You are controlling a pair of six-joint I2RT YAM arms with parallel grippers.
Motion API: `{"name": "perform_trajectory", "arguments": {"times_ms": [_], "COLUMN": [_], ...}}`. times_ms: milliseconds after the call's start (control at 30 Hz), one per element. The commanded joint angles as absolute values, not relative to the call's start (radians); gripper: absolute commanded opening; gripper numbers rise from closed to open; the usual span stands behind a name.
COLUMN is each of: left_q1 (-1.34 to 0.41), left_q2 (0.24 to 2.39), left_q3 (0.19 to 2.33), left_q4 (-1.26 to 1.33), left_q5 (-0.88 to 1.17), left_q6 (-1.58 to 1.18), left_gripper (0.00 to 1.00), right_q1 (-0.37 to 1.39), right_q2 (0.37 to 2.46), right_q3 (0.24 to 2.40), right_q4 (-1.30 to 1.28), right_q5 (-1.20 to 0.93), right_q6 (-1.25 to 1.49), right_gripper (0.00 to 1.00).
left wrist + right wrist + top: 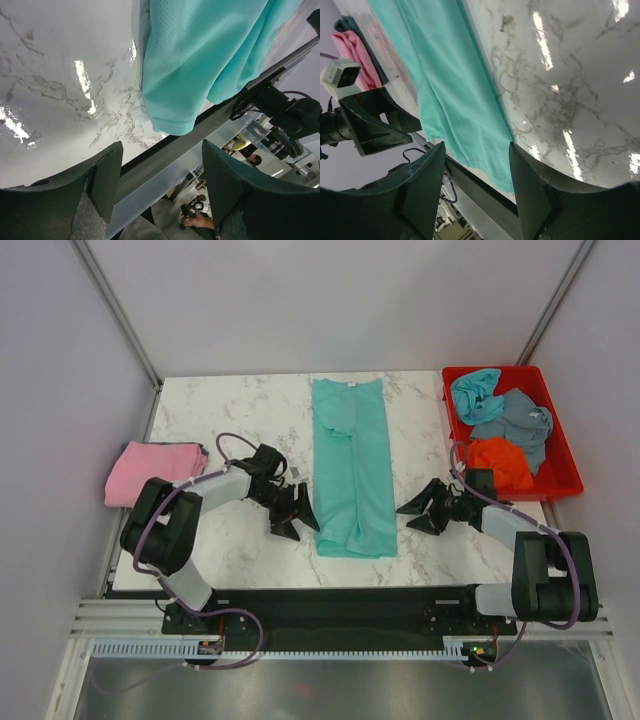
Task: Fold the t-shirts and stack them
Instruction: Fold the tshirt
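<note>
Jaws on the left arm (215, 490) stand spread with nothing between them, held low over the desk (235, 410). In the left wrist view the near hem corner of the teal-green t-shirt (200, 60) lies just ahead of the jaws, not touching them. Jaws on the right arm (505, 520) are spread as well and empty, facing the left ones. The same shirt's opposite long edge lies just in front of them on the marble. The teal-green t-shirt lies between the two pairs of jaws, flat as a long narrow strip with its sides folded in, neck end far from both. Beyond the left jaws, at the desk's outer edge, sits the folded pink t-shirt (150, 472). Behind the right jaws, a red tray (565, 480) holds the orange t-shirt (500, 462) nearest them. The grey-blue t-shirt (515, 425) and the light blue t-shirt (477, 392) lie crumpled farther back.
</note>
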State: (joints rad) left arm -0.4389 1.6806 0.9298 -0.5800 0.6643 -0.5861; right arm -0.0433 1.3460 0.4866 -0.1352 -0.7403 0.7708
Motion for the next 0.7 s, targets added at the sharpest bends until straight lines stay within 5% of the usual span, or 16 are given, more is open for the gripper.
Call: {"name": "perform_trajectory", "arguments": {"times_ms": [0, 667], "left_q1": [-0.434, -0.445], "left_q2": [1.672, 1.758], "left_q3": [0.905, 0.851], "left_q4": [-0.463, -0.42], "left_q5": [0.687, 0.686], "left_q6": [-0.675, -0.735], "left_gripper": [0.72, 0.63], "right_q1": [-0.026, 0.132], "right_q2": [1.382, 1.483], "right_q3": [0.495, 0.471], "right_q4": [-0.231, -0.238], "right_q5": [-0.683, -0.621], "right_q6": [0.75, 0.772], "right_gripper": [0.63, 0.63]}}
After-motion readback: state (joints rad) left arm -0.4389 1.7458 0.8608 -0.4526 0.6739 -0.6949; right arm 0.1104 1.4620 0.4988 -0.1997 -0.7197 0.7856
